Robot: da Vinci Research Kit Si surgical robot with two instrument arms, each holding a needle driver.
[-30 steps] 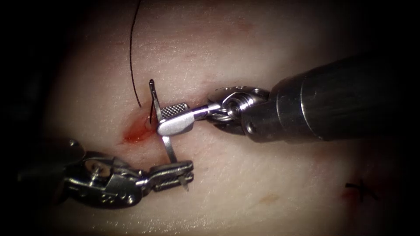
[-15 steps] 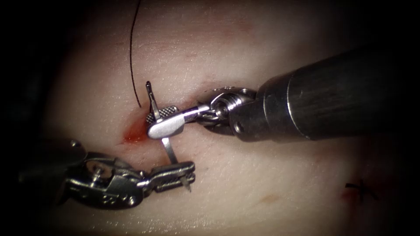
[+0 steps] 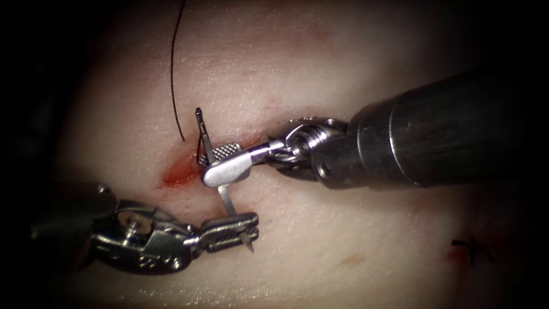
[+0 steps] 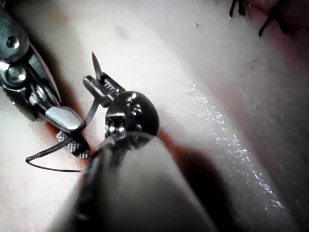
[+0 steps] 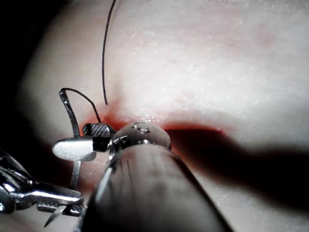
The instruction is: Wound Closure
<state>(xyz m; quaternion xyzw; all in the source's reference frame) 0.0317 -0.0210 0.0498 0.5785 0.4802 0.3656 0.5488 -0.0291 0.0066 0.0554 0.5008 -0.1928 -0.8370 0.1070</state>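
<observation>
All I have under my view is the tissue (image 3: 320,240), a pale slab that carries everything here. The cut (image 3: 189,166) sits left of its middle, with red fluid (image 3: 176,174) pooled along it. A dark thread (image 3: 173,68) lies on the surface from the far edge down to a spot just beyond the cut. Far off to the right, near the near edge, I see cut ends of thread (image 3: 472,247) on a small reddened patch.
</observation>
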